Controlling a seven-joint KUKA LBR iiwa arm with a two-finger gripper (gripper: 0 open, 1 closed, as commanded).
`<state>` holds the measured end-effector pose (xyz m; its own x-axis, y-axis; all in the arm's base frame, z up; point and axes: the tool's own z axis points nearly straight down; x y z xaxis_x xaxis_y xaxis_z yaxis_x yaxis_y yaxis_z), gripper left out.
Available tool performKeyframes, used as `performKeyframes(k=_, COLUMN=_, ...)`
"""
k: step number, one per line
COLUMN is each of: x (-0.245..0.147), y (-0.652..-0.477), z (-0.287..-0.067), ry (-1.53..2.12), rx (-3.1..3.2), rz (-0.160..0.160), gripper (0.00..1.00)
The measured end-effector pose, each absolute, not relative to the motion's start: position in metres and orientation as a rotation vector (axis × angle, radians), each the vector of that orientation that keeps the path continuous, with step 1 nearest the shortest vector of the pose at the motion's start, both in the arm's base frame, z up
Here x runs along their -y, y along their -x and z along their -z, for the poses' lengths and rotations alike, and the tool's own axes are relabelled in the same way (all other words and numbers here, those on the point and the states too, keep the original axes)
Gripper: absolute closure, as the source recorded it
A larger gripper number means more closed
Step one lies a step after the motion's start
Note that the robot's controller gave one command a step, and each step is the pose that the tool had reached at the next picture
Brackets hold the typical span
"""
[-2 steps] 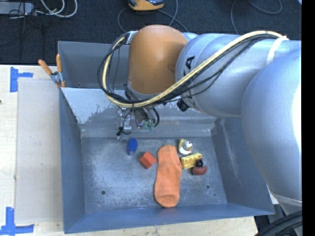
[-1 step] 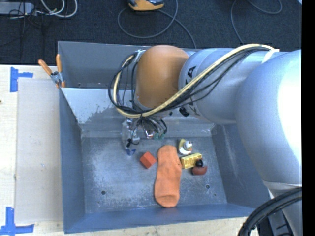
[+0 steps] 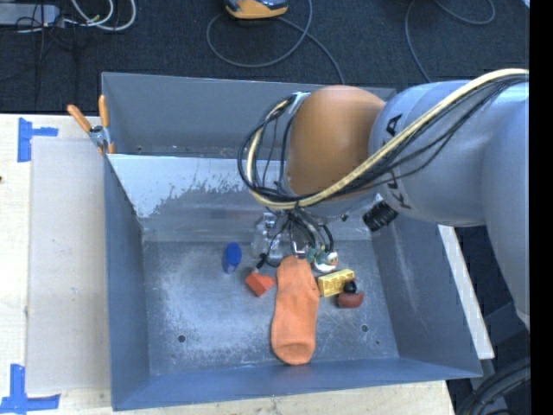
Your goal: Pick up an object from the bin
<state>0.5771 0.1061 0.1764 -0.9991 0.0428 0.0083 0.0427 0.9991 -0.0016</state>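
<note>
The claw (image 3: 278, 247) is hanging low over mid-bin (image 3: 130, 318), at the upper end of a long orange soft roll (image 3: 294, 314), probably lining up on it. Its spread cannot be told. A red block (image 3: 257, 283) and a blue lump (image 3: 232, 258) are lying just beside, crowding that end.

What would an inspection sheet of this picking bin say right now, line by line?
Surface: grey metal bin, floor scuffed and pale-speckled.
Job's things: long orange soft tube lying mid-floor; small blue piece and red block on its left; yellow block and dark red piece on its right.
Clutter: orange-handled pliers at the bin's back left corner; small black piece by the yellow block.
Pincer: pincer low in the bin, at the tube's far end, between the blue piece and the yellow block; no hold visible.
Cables: black and yellow cable loops on the wrist, beside its orange cover.
Surroundings: dark carpet behind the bin, with loose floor cables.
</note>
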Motion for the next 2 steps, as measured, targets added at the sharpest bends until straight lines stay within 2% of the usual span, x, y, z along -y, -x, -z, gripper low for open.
performKeyframes(k=1, x=-0.069, y=-0.5644, z=-0.1666, ry=-0.167, rx=3.137, rz=0.0, gripper=1.0)
performKeyframes(k=2, x=-0.069, y=-0.5647, z=-0.167, ry=-0.165, rx=3.138, rz=0.0, gripper=0.0)
